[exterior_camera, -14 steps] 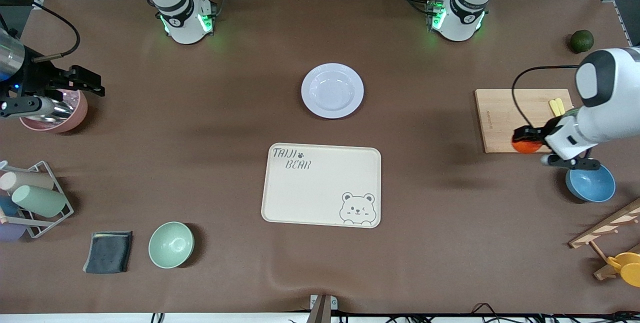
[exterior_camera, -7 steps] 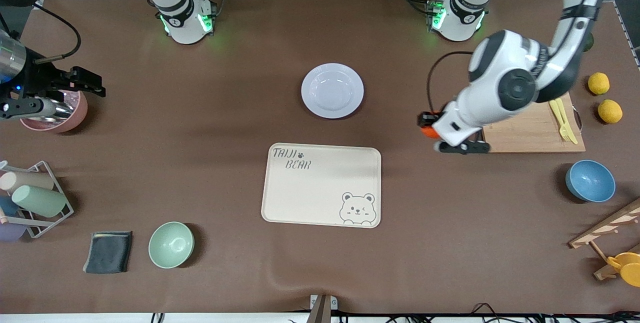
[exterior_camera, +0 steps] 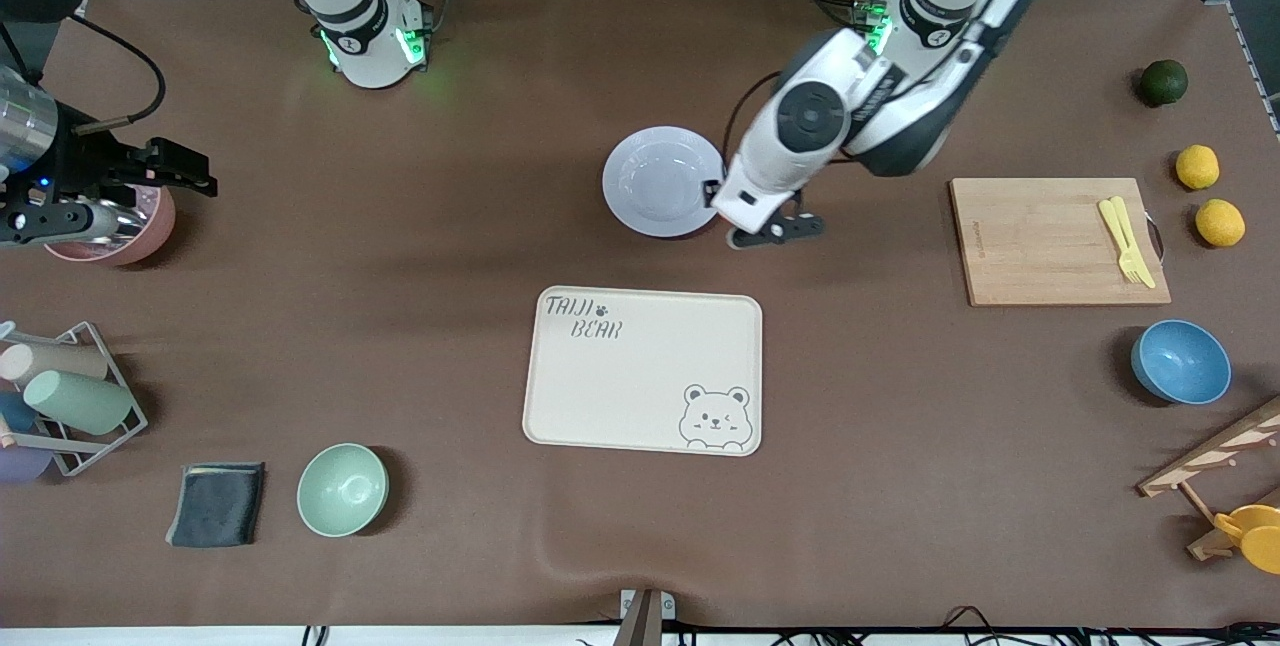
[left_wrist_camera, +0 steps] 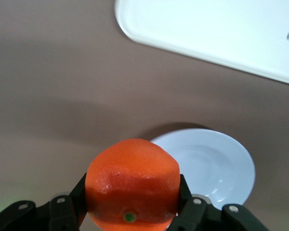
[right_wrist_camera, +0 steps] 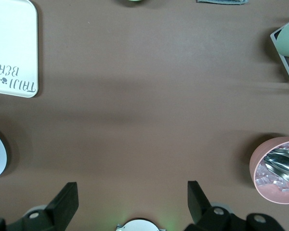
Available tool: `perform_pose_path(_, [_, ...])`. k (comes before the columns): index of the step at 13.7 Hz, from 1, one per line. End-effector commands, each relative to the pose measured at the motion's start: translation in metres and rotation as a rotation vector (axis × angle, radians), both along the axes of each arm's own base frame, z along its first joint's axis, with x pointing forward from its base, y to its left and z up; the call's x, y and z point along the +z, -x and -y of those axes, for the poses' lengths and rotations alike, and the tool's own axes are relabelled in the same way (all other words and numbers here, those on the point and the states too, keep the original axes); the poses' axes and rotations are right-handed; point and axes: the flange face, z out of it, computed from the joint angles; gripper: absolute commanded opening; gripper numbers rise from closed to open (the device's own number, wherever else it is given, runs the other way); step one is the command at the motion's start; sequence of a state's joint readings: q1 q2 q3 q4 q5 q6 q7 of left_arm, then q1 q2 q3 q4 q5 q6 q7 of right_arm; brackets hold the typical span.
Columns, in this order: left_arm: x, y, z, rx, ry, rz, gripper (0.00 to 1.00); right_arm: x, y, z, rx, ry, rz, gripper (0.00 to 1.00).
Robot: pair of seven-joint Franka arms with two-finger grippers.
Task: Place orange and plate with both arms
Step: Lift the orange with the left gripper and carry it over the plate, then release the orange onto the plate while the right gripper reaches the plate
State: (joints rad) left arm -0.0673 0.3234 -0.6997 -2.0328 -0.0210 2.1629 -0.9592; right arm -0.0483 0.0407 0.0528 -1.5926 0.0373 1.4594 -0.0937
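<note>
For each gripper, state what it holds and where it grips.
Left gripper holds the orange by its sides; right gripper is open, holding nothing.

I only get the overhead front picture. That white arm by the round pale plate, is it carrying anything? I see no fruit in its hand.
Observer: Yes. The left wrist view shows the left gripper shut on the round red-orange orange.
Operator: Is it over the plate?
Observer: At its edge. In that wrist view the round pale lavender-white plate lies just past the orange.
Operator: And the other arm?
Observer: The right gripper waits open over bare brown table, holding nothing.
Operator: What is in the pink bowl?
Observer: The right wrist view shows the round pink bowl holding clear chunks and a metal scoop.
</note>
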Motion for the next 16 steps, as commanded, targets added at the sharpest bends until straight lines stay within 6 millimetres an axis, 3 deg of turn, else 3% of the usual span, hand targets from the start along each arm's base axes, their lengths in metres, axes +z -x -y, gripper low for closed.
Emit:
perform_pose_path(1, [-0.024,0.036,0.044,0.084,0.008,-0.018,0.05,-0.005,-0.001,0.003,0.002,-0.022,-0.013,1.0])
perform_pose_path(4, [-0.048,0.061,0.072,0.137,0.011,-0.034,0.08,-0.012,-0.003,0.0,0.002,-0.038,-0.023,1.0])
perform_pose_path(7, [-0.084,0.068,0.078,0.142,-0.017,-0.027,0.18,-0.023,-0.006,-0.003,-0.001,-0.06,-0.039,1.0])
perform_pose_path(8, [-0.095,0.071,0.081,0.153,-0.024,-0.026,0.26,-0.027,-0.008,-0.005,-0.003,-0.078,-0.045,1.0])
perform_pose_path(10, [-0.115,0.074,0.084,0.162,-0.04,-0.022,0.33,-0.048,-0.013,-0.015,-0.011,-0.159,-0.087,1.0])
perform_pose_path(12, [-0.123,0.075,0.091,0.173,-0.044,-0.009,0.53,-0.07,-0.019,-0.021,-0.019,-0.191,-0.088,1.0])
perform_pose_path(14, [-0.123,0.079,0.094,0.175,-0.05,-0.001,1.0,-0.088,-0.018,-0.035,-0.011,-0.201,-0.085,1.0])
perform_pose_path(16, [-0.121,0.079,0.094,0.175,-0.049,0.002,1.0,-0.105,-0.015,-0.042,-0.047,-0.3,-0.112,1.0])
